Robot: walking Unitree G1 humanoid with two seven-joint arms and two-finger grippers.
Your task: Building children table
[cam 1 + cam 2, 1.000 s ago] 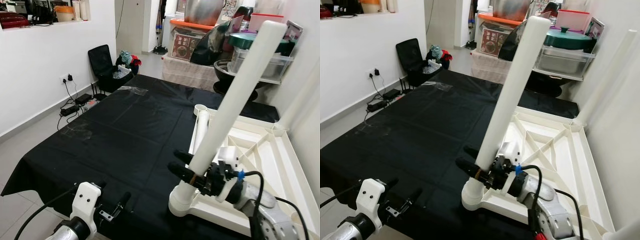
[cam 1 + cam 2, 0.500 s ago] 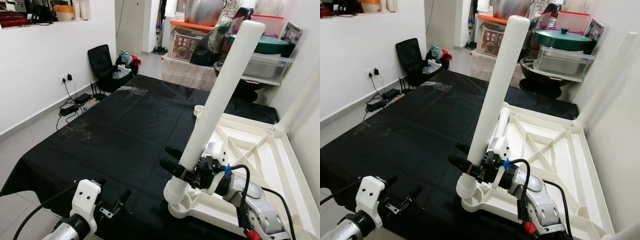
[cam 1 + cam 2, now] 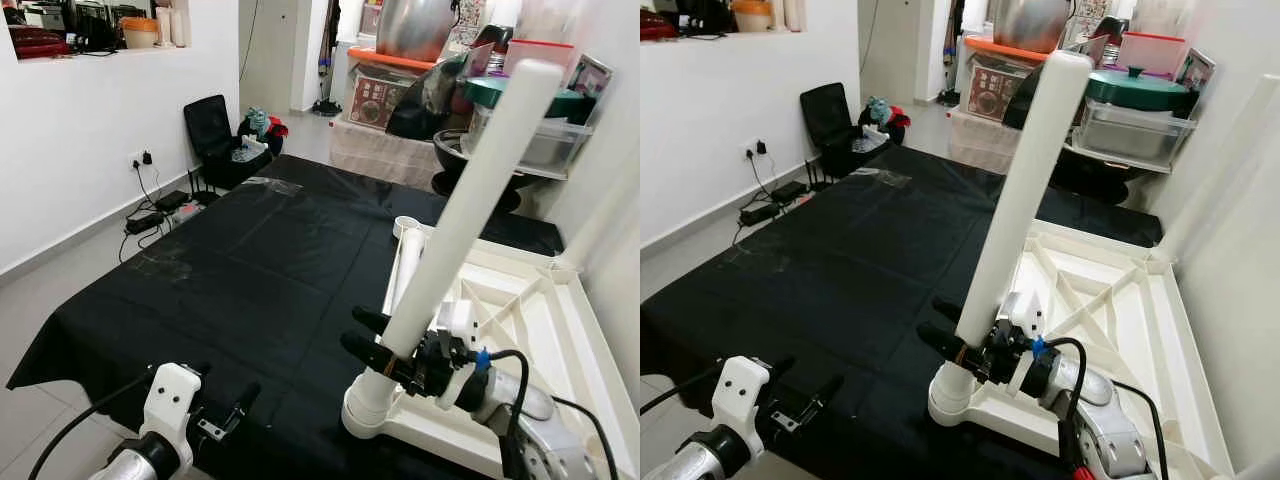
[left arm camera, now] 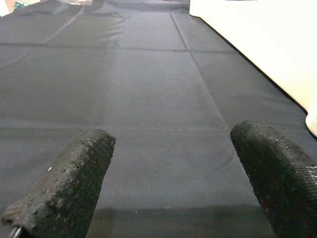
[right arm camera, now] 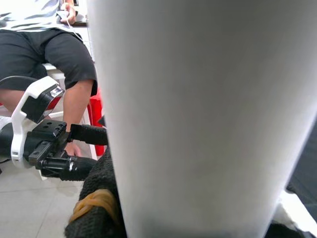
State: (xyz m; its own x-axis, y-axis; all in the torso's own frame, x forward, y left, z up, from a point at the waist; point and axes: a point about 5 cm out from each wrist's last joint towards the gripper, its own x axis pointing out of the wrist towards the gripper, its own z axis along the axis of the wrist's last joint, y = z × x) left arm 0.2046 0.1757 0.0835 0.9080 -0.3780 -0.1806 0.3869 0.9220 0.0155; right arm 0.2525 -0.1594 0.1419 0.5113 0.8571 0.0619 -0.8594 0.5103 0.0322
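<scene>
Since half a second ago, the long white plastic table leg (image 3: 455,225) has been tipped over to the robot's right, so its top end now leans farther that way than it did, and it is slanted much as it was a full second ago. The leg is pinched near its bottom end by the right gripper (image 3: 375,340), whose two black fingers are pressed against its sides. The bottom end of the leg is set in the round corner socket (image 3: 372,412) of the white plastic table top (image 3: 545,330), which is laid upside down on the black cloth sheet (image 3: 230,260) spread over a table. A second white leg (image 3: 404,255) is laid flat along the left edge of the table top, past the gripper. The left gripper (image 4: 176,163) is held low over the black sheet, with its two black fingers spread wide apart and nothing between them; in the left eye view it is seen at the near edge of the sheet (image 3: 222,415). In the right wrist view, the white leg is seen very close up, and behind it a seated person in dark shorts (image 5: 47,52) can be made out. A black folding chair (image 3: 215,135) is stood by the far corner of the sheet, and grey storage tubs (image 3: 1135,115) are stacked on a shelf by the wall.
</scene>
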